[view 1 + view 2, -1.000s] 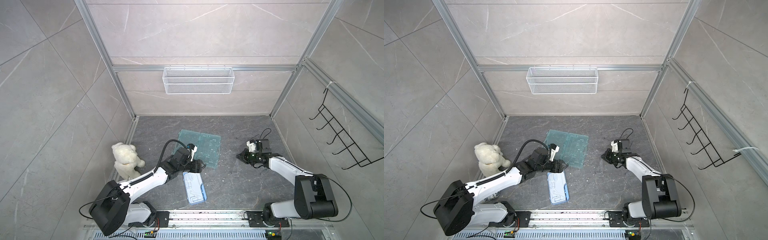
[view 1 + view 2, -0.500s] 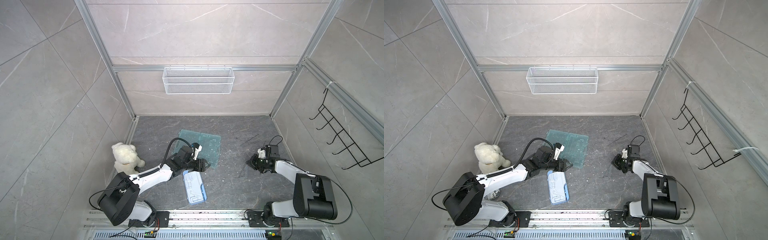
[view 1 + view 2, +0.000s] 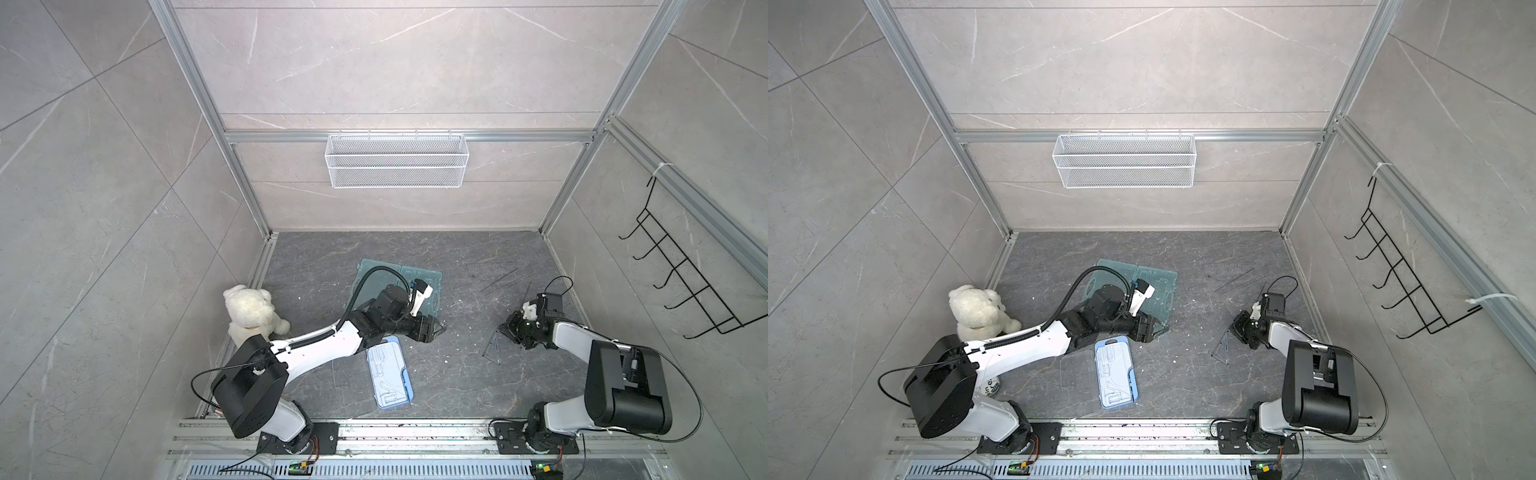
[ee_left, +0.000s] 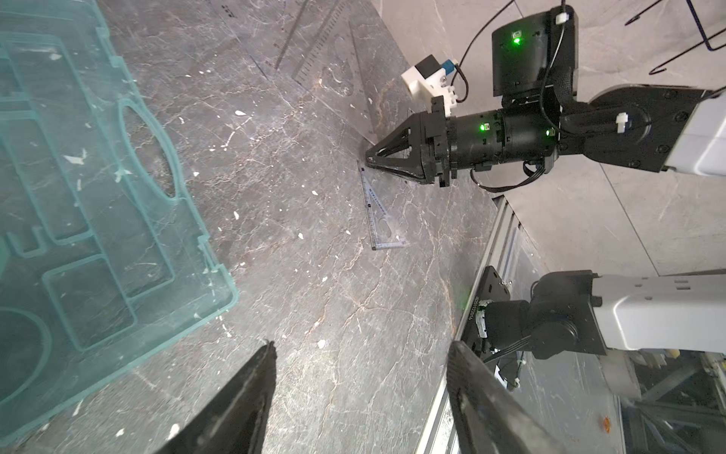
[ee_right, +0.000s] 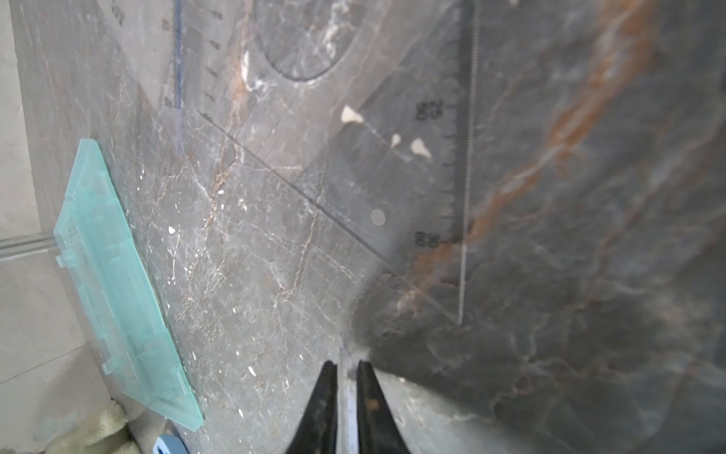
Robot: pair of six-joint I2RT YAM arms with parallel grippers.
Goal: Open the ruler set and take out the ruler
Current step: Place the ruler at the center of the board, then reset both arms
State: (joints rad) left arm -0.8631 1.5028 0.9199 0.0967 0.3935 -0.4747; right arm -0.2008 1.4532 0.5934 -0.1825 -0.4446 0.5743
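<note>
Pale grey veined walls (image 3: 374, 62) in aluminium rails (image 3: 407, 136) enclose a dark marbled surface (image 3: 457, 382); a white wire basket (image 3: 397, 166) and a black hook rack (image 3: 681, 286) hang on them.

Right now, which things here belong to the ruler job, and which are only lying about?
For the job: green case, blue tray, small triangle ruler, long rulers.

Lying about: teddy bear, wire basket on the back wall.
</note>
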